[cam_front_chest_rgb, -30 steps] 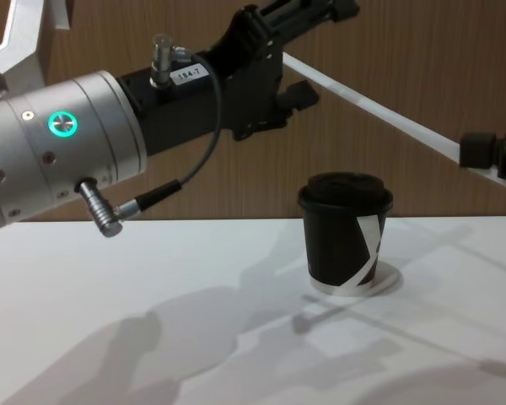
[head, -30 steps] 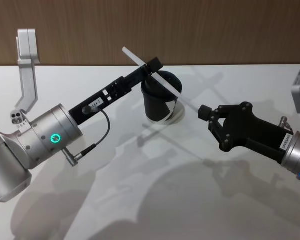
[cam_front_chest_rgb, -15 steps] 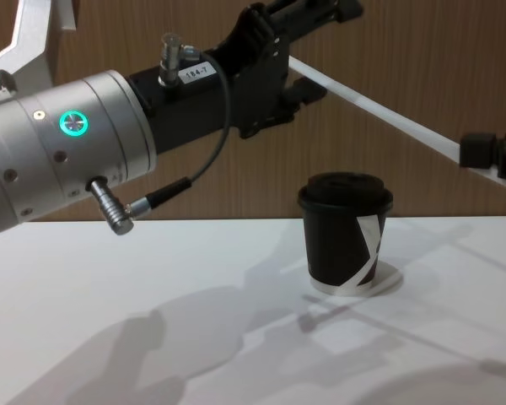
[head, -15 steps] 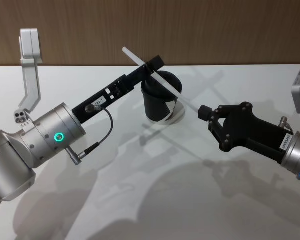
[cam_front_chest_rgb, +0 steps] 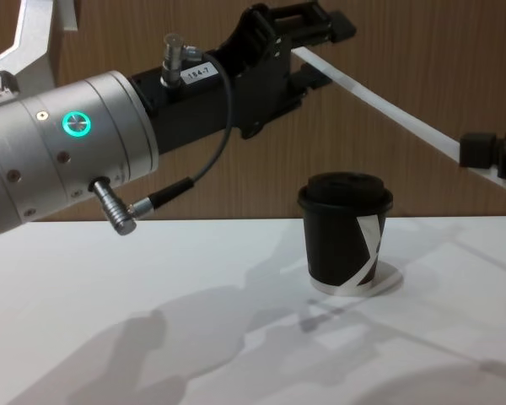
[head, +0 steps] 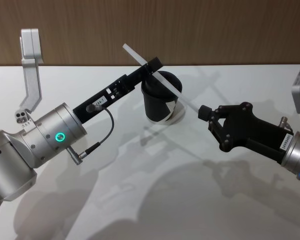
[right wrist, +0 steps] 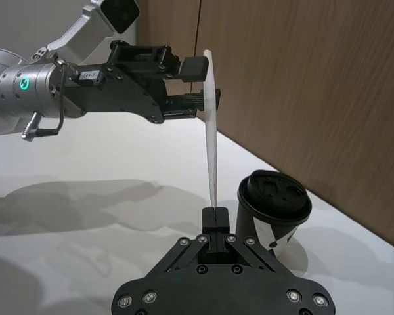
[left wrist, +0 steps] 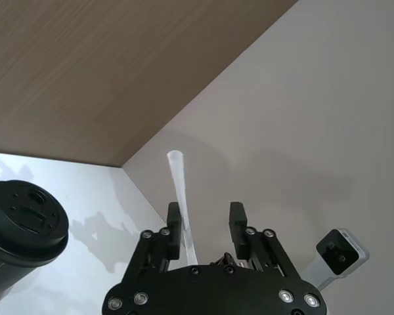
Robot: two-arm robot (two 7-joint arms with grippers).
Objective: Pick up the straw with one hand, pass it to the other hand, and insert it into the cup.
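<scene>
1. Over the last second the left gripper (cam_front_chest_rgb: 319, 52) has drawn its fingers closer together around the upper part of the straw (head: 166, 81). The arm itself has barely shifted.
2. That gripper has not yet clamped. From its own wrist, the straw lies against one finger and a clear gap remains to the other.
3. The right gripper (right wrist: 214, 215) is pinched tight on the straw's lower end. From its fingertips the straw slants up and away to the left gripper and pokes a little past it.
4. This looks like the middle of the handover: the pick-up is done and the receiving grip is closing. The left gripper probably needs to finish closing before the right one lets go, or the straw could drop.
5. The cup (cam_front_chest_rgb: 346, 245) stands upright on the white table (head: 140, 190), below the stretch of straw between the two grippers and nearer the left gripper's tips.
6. Its black lid (right wrist: 276, 193) is on, so what is inside cannot be seen. The straw is not in it and passes well above the lid.
</scene>
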